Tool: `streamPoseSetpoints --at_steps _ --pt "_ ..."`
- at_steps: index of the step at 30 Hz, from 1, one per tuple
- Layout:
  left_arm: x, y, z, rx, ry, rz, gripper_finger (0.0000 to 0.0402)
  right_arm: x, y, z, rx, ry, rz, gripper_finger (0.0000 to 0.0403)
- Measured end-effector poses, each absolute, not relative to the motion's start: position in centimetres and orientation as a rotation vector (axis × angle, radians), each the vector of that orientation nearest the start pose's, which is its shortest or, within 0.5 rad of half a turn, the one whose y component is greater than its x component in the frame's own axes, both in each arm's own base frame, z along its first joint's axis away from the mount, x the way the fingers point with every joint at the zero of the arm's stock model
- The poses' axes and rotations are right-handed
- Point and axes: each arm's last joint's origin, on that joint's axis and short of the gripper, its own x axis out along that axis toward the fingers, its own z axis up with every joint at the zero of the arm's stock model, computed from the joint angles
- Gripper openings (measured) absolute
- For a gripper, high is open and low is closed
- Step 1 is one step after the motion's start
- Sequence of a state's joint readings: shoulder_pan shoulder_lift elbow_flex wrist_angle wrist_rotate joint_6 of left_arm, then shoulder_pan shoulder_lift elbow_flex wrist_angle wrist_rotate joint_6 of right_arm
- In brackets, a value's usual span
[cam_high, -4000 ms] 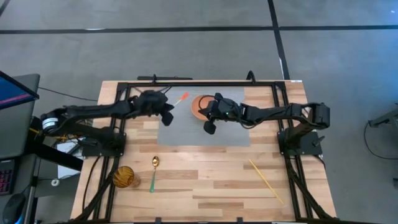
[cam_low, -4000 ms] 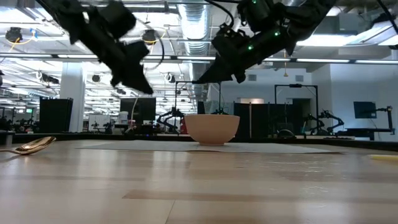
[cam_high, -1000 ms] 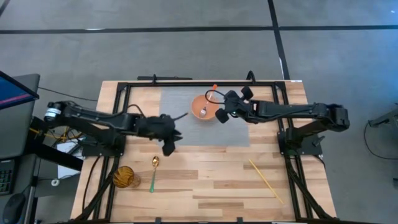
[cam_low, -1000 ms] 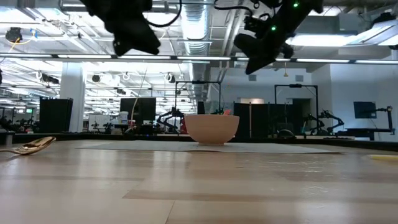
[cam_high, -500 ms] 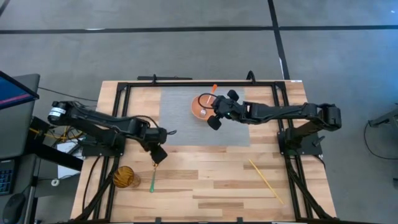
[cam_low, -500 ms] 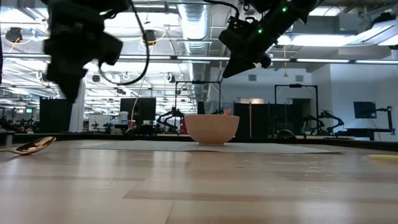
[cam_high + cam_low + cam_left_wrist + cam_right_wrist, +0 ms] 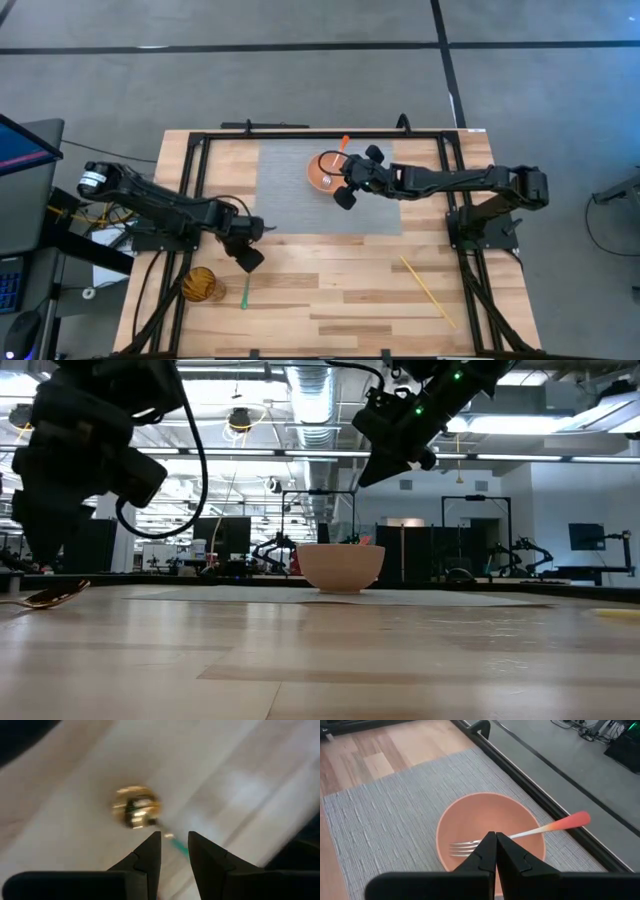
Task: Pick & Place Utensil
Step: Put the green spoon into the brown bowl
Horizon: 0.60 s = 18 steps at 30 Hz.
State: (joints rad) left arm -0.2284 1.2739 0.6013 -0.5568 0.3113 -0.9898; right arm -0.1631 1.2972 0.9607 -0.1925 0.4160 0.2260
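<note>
A gold spoon with a green handle [image 7: 243,295] lies flat on the wood at the near left; its bowl [image 7: 136,807] shows in the left wrist view and it is also seen from the side [image 7: 55,596]. My left gripper [image 7: 248,257] [image 7: 40,555] hovers just above it, open by a narrow gap [image 7: 174,840], with the handle's neck [image 7: 176,847] showing between the fingertips. An orange bowl [image 7: 320,172] [image 7: 340,568] stands on the grey mat. A fork [image 7: 520,835] lies in it, its red-orange handle over the rim. My right gripper [image 7: 341,196] [image 7: 495,842] is shut above the bowl's near side.
An amber glass [image 7: 198,285] stands on the wood just left of the spoon. A thin yellow stick [image 7: 428,291] lies at the near right. The grey mat [image 7: 290,205] covers the far middle, and a black frame [image 7: 300,133] runs along the table's edges.
My left gripper has moved off the mat toward the near-left and come down over the spoon. My right gripper has shifted from the bowl's right side toward the left, over the bowl's near side, then stayed. The fork has moved into the bowl, and the bowl has kept still.
</note>
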Motion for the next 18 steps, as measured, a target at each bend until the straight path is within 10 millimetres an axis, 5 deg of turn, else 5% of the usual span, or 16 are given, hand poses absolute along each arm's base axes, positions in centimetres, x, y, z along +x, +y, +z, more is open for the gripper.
streamPoseSetpoints --at_steps 11,18 --pt "17.8 -7.0 13.6 -0.976 1.419 0.201 0.0097 27.5 -5.8 28.6 0.147 0.467 -0.624 0.0000" --pt "18.1 -7.4 12.7 -0.971 1.257 0.168 0.0098 27.5 -5.8 28.6 0.147 0.467 -0.625 0.0000"
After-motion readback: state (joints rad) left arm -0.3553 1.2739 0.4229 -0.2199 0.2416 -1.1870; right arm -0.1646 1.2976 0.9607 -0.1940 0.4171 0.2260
